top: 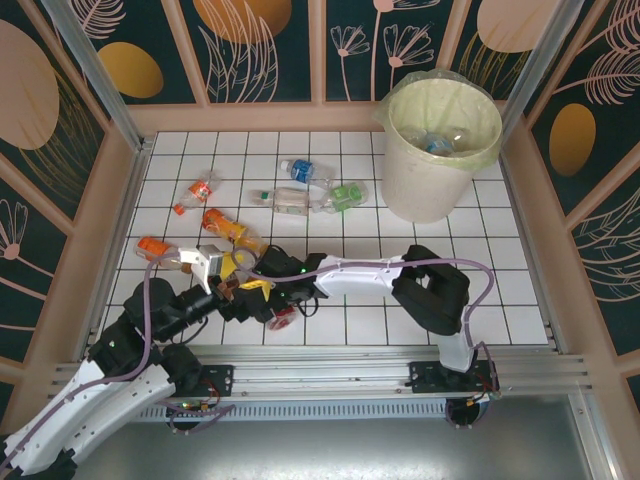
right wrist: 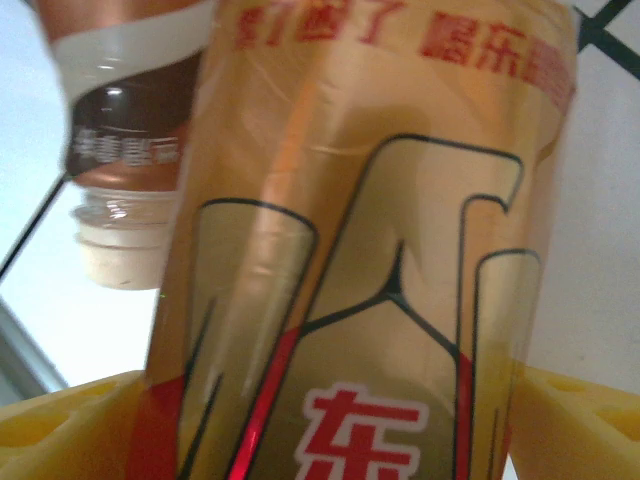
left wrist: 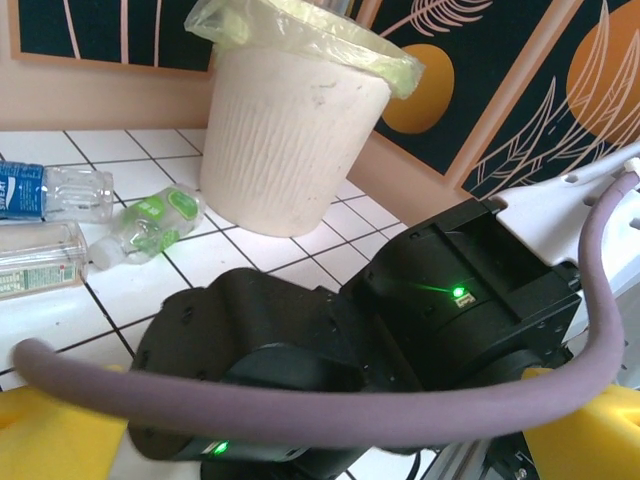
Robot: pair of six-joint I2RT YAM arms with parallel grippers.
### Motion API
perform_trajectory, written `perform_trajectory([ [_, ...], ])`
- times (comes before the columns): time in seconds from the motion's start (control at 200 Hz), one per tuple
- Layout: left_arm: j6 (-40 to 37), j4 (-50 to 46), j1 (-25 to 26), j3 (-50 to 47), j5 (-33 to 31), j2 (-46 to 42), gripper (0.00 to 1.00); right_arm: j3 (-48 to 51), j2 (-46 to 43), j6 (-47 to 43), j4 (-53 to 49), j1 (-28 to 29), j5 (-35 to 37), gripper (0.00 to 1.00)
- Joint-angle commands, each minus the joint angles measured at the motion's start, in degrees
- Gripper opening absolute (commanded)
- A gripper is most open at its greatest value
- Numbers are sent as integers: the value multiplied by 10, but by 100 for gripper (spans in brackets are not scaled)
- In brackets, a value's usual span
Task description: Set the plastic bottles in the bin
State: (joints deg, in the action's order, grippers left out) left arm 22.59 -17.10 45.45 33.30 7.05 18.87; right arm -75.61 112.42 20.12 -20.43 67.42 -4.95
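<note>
The bin (top: 440,150), a cream bucket with a pale green bag, stands at the back right and also rises in the left wrist view (left wrist: 290,130). Several plastic bottles lie on the tiles: blue-labelled (top: 300,170), green (top: 345,195), clear (top: 285,200), orange (top: 197,190). My right gripper (top: 258,290) reaches far left, open. Its yellow fingers (right wrist: 70,425) flank a gold-and-red labelled bottle (right wrist: 370,250) closely on both sides. A brown-labelled bottle (right wrist: 120,150) lies just behind. My left gripper (top: 212,268) hovers open beside it, nothing between its fingers (left wrist: 50,440).
The right arm's black wrist (left wrist: 300,350) and purple cable (left wrist: 330,410) cross right in front of my left gripper. More bottles lie at the left: orange-labelled (top: 225,225) and orange-capped (top: 155,248). Pink walls ring the tiled floor; a metal rail (top: 330,360) runs along the near edge.
</note>
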Motion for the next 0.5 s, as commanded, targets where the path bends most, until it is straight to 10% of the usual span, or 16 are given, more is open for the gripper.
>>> perform_trajectory([
  [0.0,-5,19,4,0,8,1,99,-25,17,2,-47,10,55,85],
  [0.49,-5,22,4,-1,6,14,99,57,-39,8,-76,-38,160,71],
])
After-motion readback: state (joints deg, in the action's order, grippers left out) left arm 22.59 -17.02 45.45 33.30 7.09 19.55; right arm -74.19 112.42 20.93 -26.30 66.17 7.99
